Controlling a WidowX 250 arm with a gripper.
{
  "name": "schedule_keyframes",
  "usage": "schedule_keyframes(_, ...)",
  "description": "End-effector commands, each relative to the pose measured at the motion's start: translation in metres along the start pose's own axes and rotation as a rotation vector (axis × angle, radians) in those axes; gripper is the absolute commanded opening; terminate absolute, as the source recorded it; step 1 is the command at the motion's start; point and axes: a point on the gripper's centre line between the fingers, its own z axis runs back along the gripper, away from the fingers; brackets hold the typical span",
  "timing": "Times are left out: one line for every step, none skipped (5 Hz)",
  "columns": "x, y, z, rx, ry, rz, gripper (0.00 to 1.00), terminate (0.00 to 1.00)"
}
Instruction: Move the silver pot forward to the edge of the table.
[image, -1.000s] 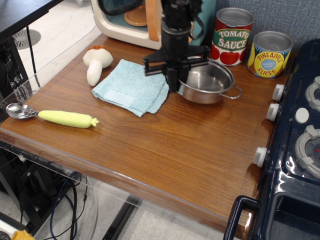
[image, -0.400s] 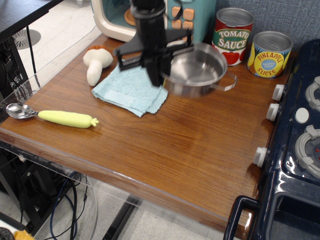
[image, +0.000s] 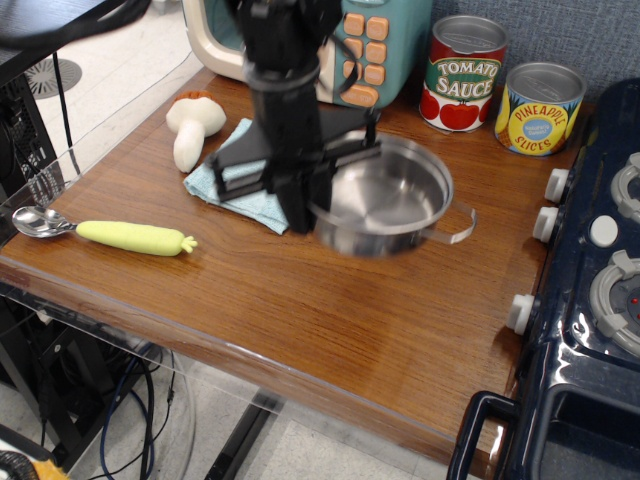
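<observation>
The silver pot (image: 385, 200) is a shiny shallow steel pot with a wire loop handle on its right. It hangs above the middle of the brown wood table (image: 330, 320), lifted off the surface. My gripper (image: 300, 205), black and coming down from above, is shut on the pot's left rim. The fingertips are partly blurred and hidden behind the rim.
A light blue cloth (image: 235, 175) lies partly under my arm. A toy mushroom (image: 190, 125) and a yellow-handled spoon (image: 110, 232) are at the left. Tomato sauce can (image: 463, 72) and pineapple can (image: 540, 107) stand at the back. A dark blue toy stove (image: 590, 300) fills the right.
My gripper took hold of the pot's left rim, lifted it off the table and carried it forward and a little left, away from the cans.
</observation>
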Motion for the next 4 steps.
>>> schedule_keyframes(-0.021,0.011,-0.02,0.062,-0.027,-0.041,0.0,0.0)
schedule_keyframes(-0.029,0.018,-0.038,0.129,-0.021,-0.072,0.0,0.0)
schedule_keyframes(-0.041,0.021,-0.046,0.142,-0.004,-0.125,0.0,0.0)
schedule_keyframes(-0.045,0.024,-0.052,0.169,0.003,-0.152,0.0,0.0)
